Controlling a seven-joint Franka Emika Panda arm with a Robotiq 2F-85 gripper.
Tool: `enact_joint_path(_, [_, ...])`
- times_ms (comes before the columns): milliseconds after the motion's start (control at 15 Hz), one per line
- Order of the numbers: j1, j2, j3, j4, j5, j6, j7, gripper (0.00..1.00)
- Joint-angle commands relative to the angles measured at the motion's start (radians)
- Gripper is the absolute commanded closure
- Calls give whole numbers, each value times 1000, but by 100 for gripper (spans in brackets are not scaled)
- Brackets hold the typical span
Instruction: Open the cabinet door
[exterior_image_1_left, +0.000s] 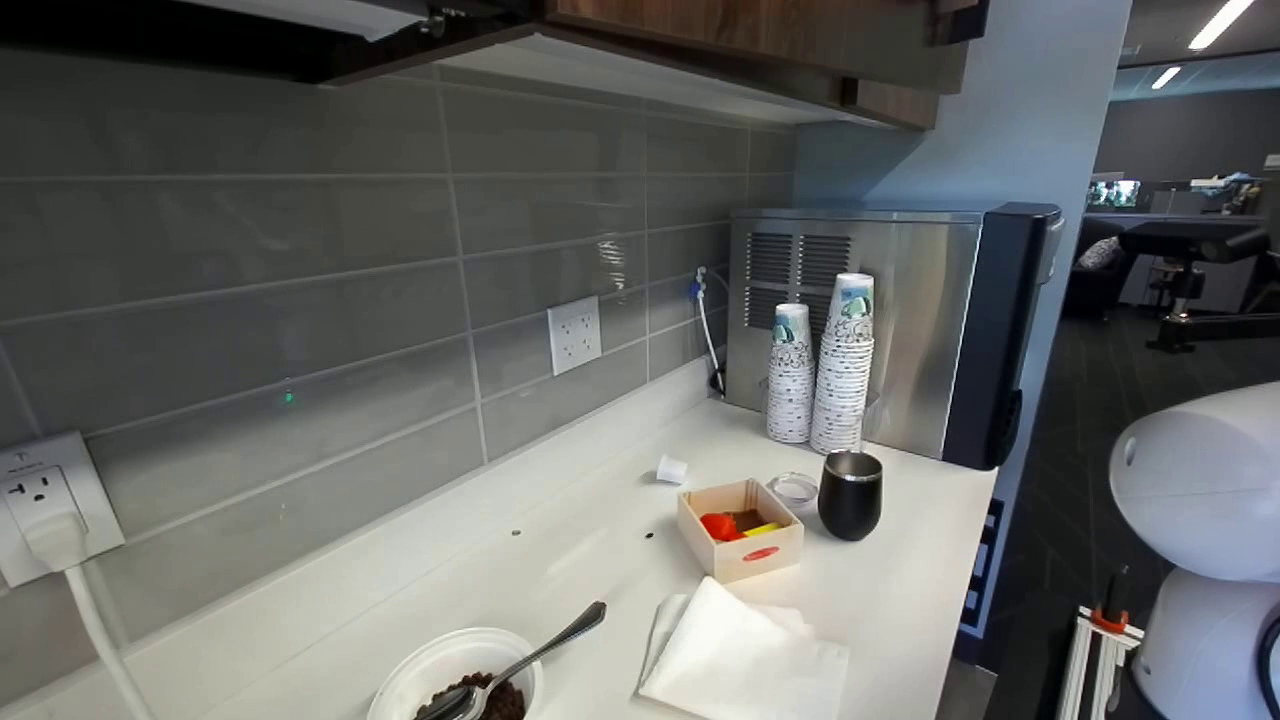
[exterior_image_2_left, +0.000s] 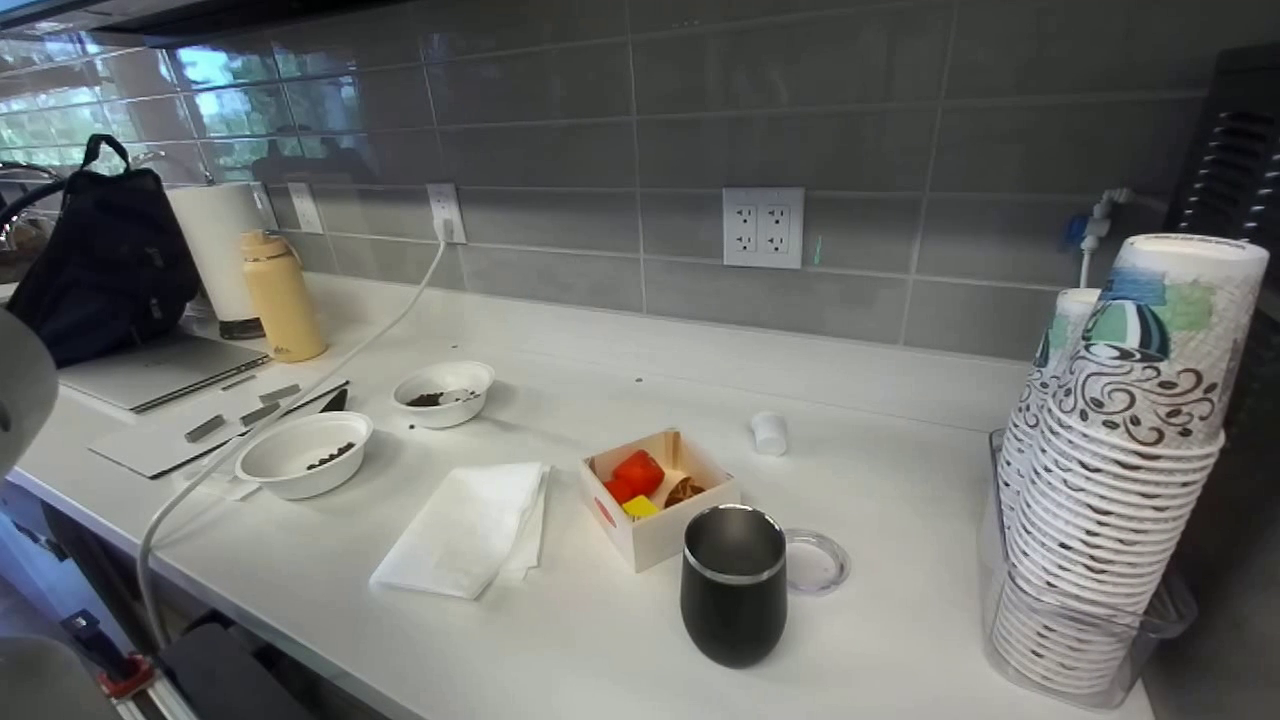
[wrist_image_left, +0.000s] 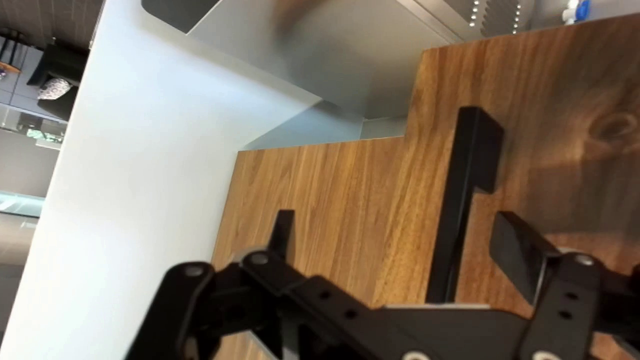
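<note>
The brown wood cabinet door (wrist_image_left: 575, 165) fills the right of the wrist view. Its black vertical bar handle (wrist_image_left: 456, 215) is near the door's edge. My gripper (wrist_image_left: 395, 220) is open in front of it, one finger on each side of the bar; the right finger is nearer. Neither finger visibly presses on the bar, and its near end is hidden behind the gripper. The door (exterior_image_1_left: 740, 30) also shows at the top of an exterior view. Its far edge appears to stand out from the neighbouring wood panel (wrist_image_left: 320, 200). The gripper cannot be clearly made out in the exterior views.
A pale wall (wrist_image_left: 130, 145) lies left of the cabinet. Below are a steel appliance (exterior_image_1_left: 900, 330), stacked paper cups (exterior_image_1_left: 843, 380), a black tumbler (exterior_image_1_left: 850, 500), a wooden box (exterior_image_1_left: 745, 555), napkins (exterior_image_1_left: 745, 650) and bowls (exterior_image_2_left: 305, 455) on the white counter (exterior_image_2_left: 560, 640).
</note>
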Motion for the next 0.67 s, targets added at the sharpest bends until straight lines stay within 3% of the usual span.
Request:
enact_joint_path(0, [96,82,-27,62,41,-3,8,0])
enact_joint_path(333, [274,113,-134,93,142,-32,-46,0])
enact_joint_path(600, [364,96,-201,131,213,-165,-124,0])
